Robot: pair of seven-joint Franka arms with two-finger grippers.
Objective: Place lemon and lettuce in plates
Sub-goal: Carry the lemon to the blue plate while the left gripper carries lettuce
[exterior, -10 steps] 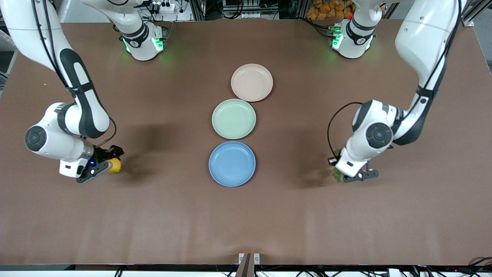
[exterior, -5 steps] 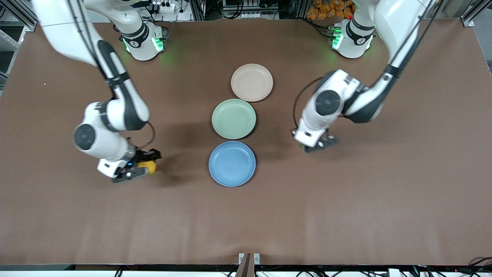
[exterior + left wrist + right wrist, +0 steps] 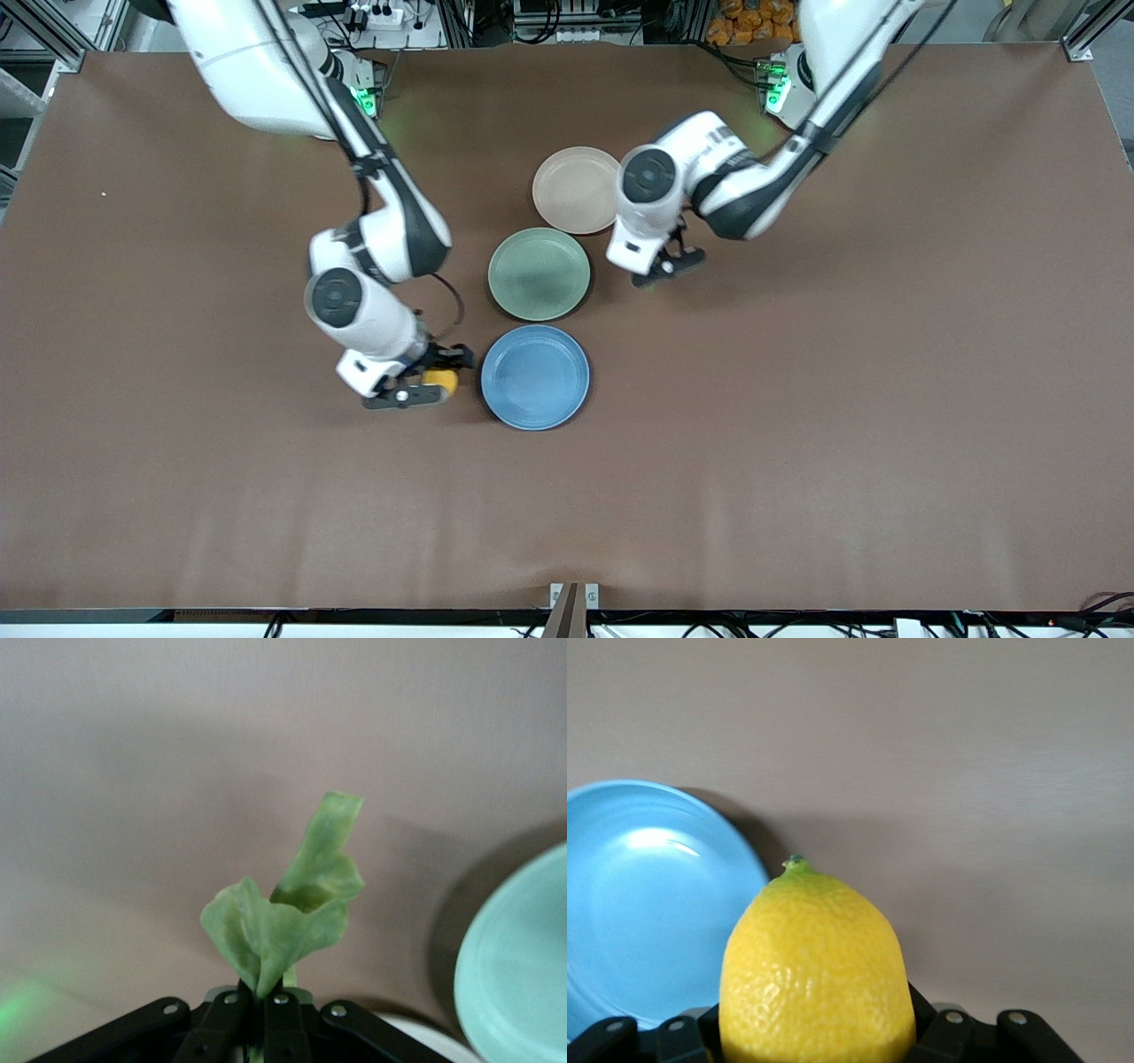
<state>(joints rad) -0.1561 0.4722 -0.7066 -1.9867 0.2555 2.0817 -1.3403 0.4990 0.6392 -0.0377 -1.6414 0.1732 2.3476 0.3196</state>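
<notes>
R gripper [image 3: 423,383] sits left of centre in the front view, over bare table [image 3: 797,461] right beside the blue plate [image 3: 535,377], jaws clamped on the lemon [image 3: 440,381]. Right wrist view confirms: lemon [image 3: 817,974] fills the lower middle, pinched between the fingers w/ its pointed tip away from the cam, blue plate [image 3: 651,904] at the left edge of that frame. L gripper [image 3: 666,266] is just right of centre in the upper half of the front view, over table close to the beige-pink plate [image 3: 576,190] and the pale green plate [image 3: 539,273], jaws pinched together on the lettuce [image 3: 285,920]. Left wrist view shows the leaf sticking up out of the closed fingertips, green plate rim [image 3: 523,974] at the right edge; in the front view the leaf is mostly hidden under the hand. Three plates line up in a column mid-frame: beige-pink at top, green in the middle, blue lowest, each nearly touching the next. All three hold nothing. Neither item is in a plate yet.
</notes>
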